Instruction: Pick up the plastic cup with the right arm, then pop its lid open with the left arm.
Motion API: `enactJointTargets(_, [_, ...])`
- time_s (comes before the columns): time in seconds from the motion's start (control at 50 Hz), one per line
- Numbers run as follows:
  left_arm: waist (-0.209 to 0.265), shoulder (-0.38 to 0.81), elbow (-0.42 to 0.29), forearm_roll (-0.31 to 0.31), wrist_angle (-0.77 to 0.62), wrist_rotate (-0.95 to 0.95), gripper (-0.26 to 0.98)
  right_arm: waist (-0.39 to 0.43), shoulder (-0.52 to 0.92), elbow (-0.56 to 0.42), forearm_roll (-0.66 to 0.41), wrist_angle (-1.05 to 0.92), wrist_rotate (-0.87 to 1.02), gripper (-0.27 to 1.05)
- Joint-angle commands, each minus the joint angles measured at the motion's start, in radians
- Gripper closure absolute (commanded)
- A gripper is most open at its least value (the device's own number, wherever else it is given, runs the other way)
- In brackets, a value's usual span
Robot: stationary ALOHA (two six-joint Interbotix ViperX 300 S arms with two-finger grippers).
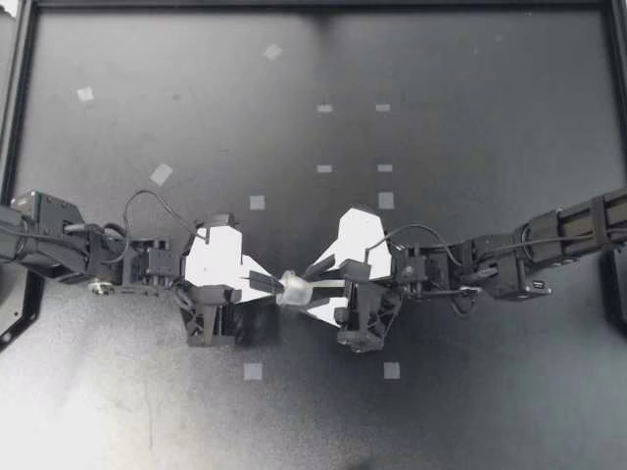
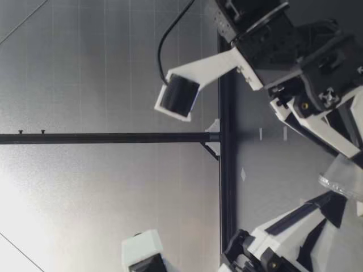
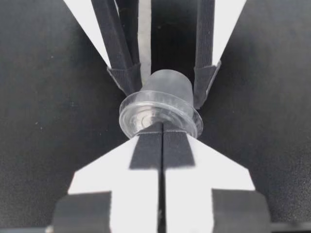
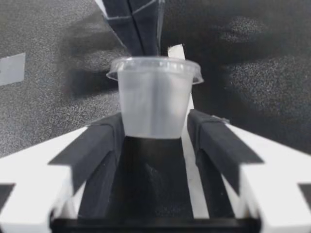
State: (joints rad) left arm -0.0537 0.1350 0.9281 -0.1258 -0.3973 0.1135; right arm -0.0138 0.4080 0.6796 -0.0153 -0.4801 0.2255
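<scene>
Starting at our fingertips, we find our right hand [image 1: 312,290] closed around a small clear cup [image 1: 292,290] with a lid. The cup is held on its side over the middle of the desk [image 1: 470,117], between our two arms. In the right wrist view the two black pads [image 4: 109,133] press the cup's [image 4: 154,104] frosted wall from opposite sides, close to its base. The lidded end points away from that hand.

Our left hand [image 1: 271,287] meets the cup from the other side. In the left wrist view its fingers [image 3: 146,150] lie flat against each other with no gap, and their tips touch the rim of the lid [image 3: 160,114]. We cannot tell whether a sliver of that rim is nipped between them. Seen from above, everything forms one line: left hand, lid, cup body, right hand. From desk height the cup [image 2: 343,178] shows between the two hands.

Farther out, small pale tape squares [image 1: 257,203] dot the dark desk. One lies near each hand on one side of the arms, and another pair [image 1: 253,371] lies on the other side. More are scattered well apart toward the framed edge. A black frame rail [image 1: 313,5] borders the desk there.
</scene>
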Motion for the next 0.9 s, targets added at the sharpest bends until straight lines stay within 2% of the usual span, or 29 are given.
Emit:
enactJointTargets(0.0, [-0.002,-0.014,-0.011,0.002,-0.009,-0.002,0.88,-0.003,-0.031,-0.028,-0.008,0.02,0.002,0.17])
enactJointTargets(0.22, [-0.002,-0.014,-0.008,0.002,-0.011,-0.003,0.88,-0.003,-0.031,-0.055,-0.023,0.1,0.003,0.2])
enactJointTargets(0.5, [-0.002,-0.014,-0.006,0.002,-0.012,-0.009,0.88,-0.003,-0.049,-0.054,-0.052,0.141,0.003,0.44])
enactJointTargets(0.68, [-0.002,-0.061,0.012,-0.006,-0.02,-0.049,0.88,-0.003,-0.091,-0.025,-0.06,0.095,0.003,0.47])
enactJointTargets(0.76, [-0.002,-0.124,0.052,-0.017,-0.087,-0.098,0.88,-0.003,-0.153,0.034,-0.066,0.003,0.003,0.47])
enactJointTargets(0.88, [-0.003,-0.229,0.153,-0.066,-0.345,-0.253,0.87,-0.003,-0.268,0.156,-0.066,-0.215,0.003,0.47])
